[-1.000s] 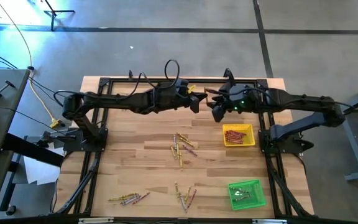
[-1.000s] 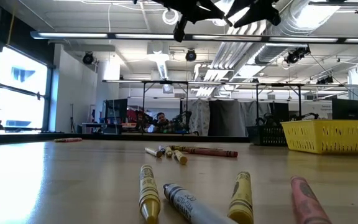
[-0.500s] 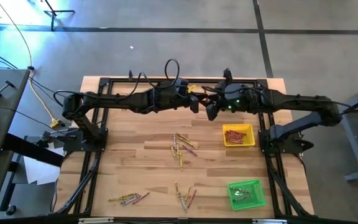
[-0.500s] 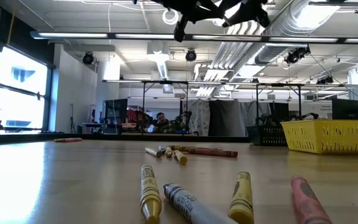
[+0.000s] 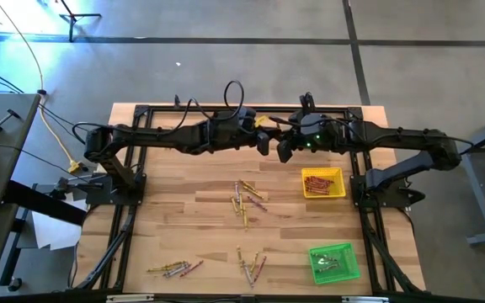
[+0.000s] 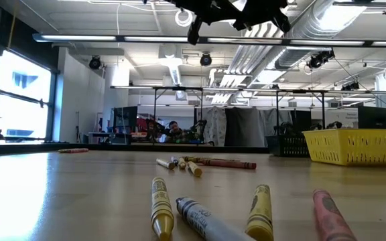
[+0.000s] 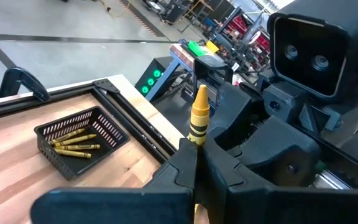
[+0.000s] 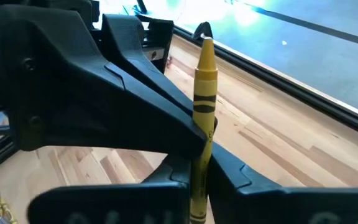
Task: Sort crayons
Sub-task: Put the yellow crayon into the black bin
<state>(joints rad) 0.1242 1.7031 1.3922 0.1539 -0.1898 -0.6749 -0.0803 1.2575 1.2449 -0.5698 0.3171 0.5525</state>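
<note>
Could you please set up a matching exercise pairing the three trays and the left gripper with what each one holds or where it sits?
Things:
1. yellow tray
2. black tray
3. green tray
4. left gripper

Descriptions:
a. clamps a single yellow crayon, tip up
b. closest to the bottom edge of the high view
c. holds several yellow crayons lying flat
d. holds red crayons

Pairs: 1-d, 2-c, 3-b, 4-a
</note>
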